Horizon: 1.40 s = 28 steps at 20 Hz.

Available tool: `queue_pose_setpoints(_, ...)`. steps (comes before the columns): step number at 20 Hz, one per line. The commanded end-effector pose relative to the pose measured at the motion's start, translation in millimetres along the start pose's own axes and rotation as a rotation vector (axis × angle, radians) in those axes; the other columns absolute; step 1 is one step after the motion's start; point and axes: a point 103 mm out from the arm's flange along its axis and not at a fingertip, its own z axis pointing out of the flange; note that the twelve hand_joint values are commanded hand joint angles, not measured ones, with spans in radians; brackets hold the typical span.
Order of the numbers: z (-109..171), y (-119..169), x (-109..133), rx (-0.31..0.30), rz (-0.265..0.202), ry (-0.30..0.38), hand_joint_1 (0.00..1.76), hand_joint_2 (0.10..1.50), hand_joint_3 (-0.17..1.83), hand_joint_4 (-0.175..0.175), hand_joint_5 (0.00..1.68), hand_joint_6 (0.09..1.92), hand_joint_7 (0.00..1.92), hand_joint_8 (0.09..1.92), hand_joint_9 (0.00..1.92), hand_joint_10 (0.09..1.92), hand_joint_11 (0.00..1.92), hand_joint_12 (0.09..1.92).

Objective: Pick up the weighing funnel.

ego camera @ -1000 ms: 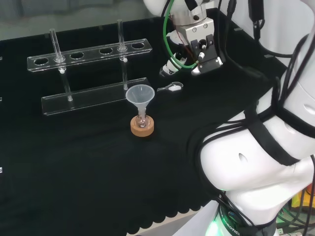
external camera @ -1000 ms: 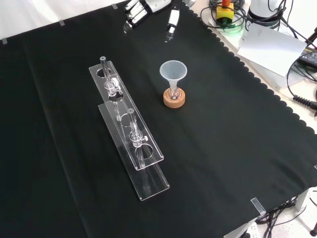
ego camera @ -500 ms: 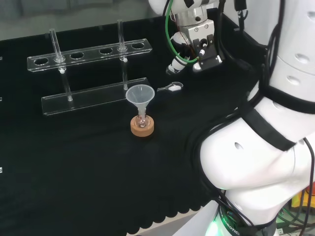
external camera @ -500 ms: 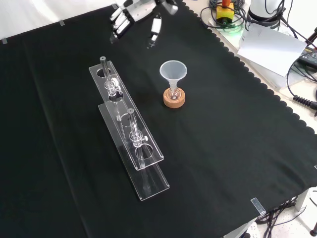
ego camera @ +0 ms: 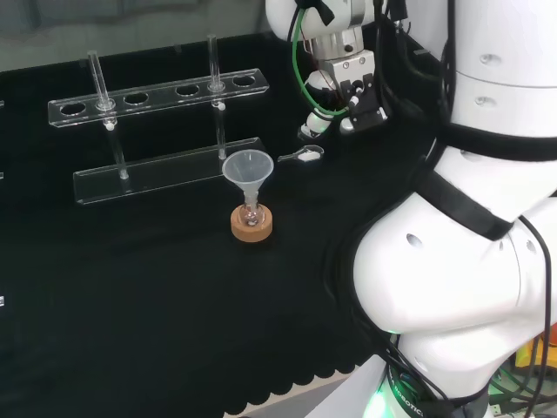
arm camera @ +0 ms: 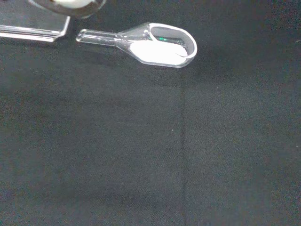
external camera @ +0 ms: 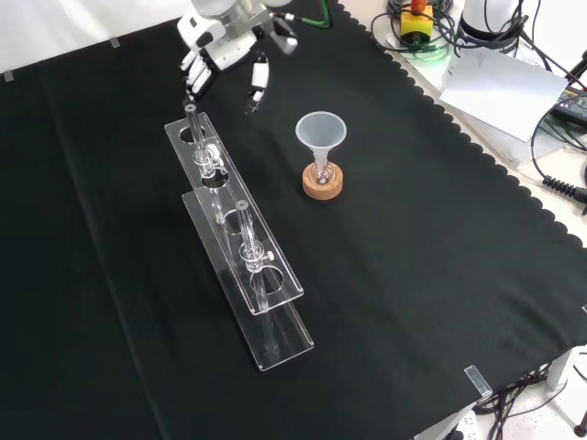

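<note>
The weighing funnel (ego camera: 305, 156) lies flat on the black cloth, a small clear scoop with a short stem; the wrist view shows white powder in the weighing funnel (arm camera: 157, 44). In the head view the hand (ego camera: 348, 87) hovers just above and beyond it, fingers (ego camera: 314, 127) pointing down toward it without touching. From the front the hand (external camera: 225, 41) hangs near the rack's far end, fingers straight and spread, holding nothing.
A clear test tube rack (ego camera: 157, 131) with two tubes stands left of the weighing funnel in the head view; its base corner (arm camera: 33, 28) sits close to the funnel's stem. The big funnel (ego camera: 248, 168) stands in a small flask on a cork ring (ego camera: 251, 224).
The hand has travelled left and lower in the front view, coming over the weighing funnel. The arm's links have swung up at the right of the head view. The weighing funnel has not moved.
</note>
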Motion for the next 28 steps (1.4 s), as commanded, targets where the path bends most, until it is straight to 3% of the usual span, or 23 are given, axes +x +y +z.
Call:
queue_pose_setpoints(1,25.7,26.2,-17.6,0.021,-0.013,0.036,0.8,0.7,0.46,-0.064,0.58,0.09,0.36,0.69,0.58,0.62,0.33,1.34)
queue_pose_setpoints(14,56.3,42.5,-13.8,0.083,-0.042,0.056,0.82,0.67,0.51,-0.06,0.61,0.09,0.37,0.68,0.61,0.6,0.34,1.33)
queue_pose_setpoints(28,72.0,60.8,-9.2,0.092,-0.051,0.054,0.83,0.66,0.53,-0.06,0.62,0.11,0.38,0.68,0.62,0.6,0.35,1.33)
